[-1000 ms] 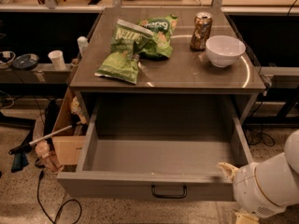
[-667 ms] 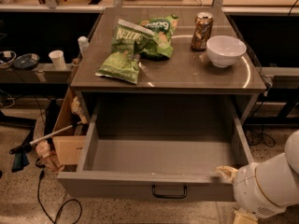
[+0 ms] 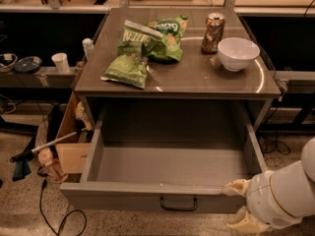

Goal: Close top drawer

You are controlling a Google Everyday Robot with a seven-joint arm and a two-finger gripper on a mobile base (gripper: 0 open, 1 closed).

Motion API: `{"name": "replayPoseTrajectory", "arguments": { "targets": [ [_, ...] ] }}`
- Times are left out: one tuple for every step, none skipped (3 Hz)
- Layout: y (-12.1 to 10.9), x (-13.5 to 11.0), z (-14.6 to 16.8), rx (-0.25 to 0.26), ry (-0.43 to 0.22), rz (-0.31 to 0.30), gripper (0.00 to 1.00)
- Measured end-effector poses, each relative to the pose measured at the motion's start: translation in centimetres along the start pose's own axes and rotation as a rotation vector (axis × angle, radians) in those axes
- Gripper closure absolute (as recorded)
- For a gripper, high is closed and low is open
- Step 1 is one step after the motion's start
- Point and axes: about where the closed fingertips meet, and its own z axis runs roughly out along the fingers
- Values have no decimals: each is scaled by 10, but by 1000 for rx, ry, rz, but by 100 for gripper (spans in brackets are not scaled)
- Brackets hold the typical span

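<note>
Grey top drawer (image 3: 123,199) stands open, jaws at its right front corner.

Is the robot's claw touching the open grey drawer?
Touching: camera view shows the gripper's upper finger resting on the wide grey metal top drawer's front rim, right end.

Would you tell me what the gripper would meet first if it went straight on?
The front of the top drawer, probably: the gripper sits at its right end, seemingly touching.

High front camera looks down into top drawer (image 3: 167,166), end effector (image 3: 236,205) bottom-right.
</note>
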Motion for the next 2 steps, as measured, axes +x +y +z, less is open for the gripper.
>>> {"name": "replayPoseTrajectory", "arguments": {
  "targets": [
    [0,0,0,0,0,0,85],
    [0,0,0,0,0,0,100]
  ]
}}
